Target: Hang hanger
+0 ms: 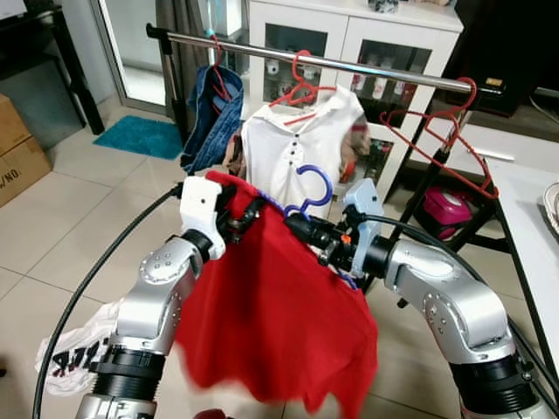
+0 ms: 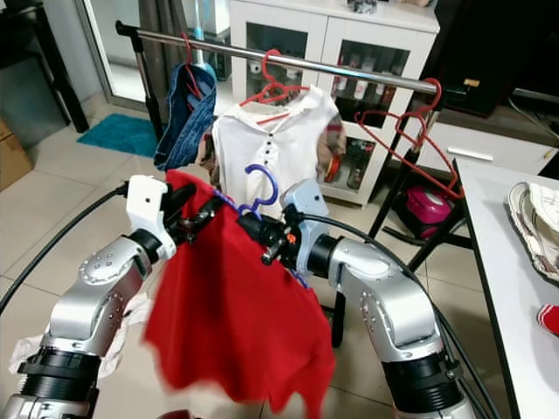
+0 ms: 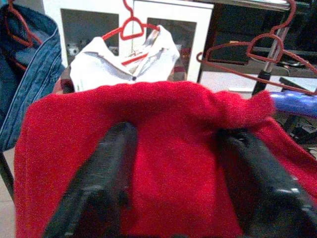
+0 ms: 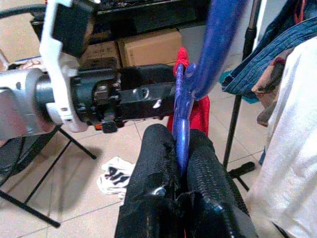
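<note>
- We hold a blue plastic hanger (image 1: 307, 194) draped with a red knit garment (image 1: 271, 305) at mid-frame, in front of the horizontal steel clothes rail (image 1: 349, 66) that crosses the top of the head views.
- Right gripper (image 4: 182, 148): jaws closed on the hanger's blue neck just below the hook, clear in the right wrist view.
- Left gripper (image 1: 249, 214): jaws spread over the red-covered shoulder of the hanger; in the left wrist view each black finger (image 3: 99, 178) lies against the cloth, so we read it as propping the garment, not pinching it.
- Key relation: the hook stands upright above the right jaws, and the rail lies above and beyond it. The hanger's long axis runs left to right between the two grippers, roughly along the rail.
- The right arm is nearer the hook, so it should lead the lift.
- Free rail between the white polo shirt on a red hanger (image 1: 297, 144) and the empty red wire hangers (image 1: 441, 140) looks like the likely slot.
- Blue denim garment (image 1: 214, 118) hangs at upper left, well apart.
</note>
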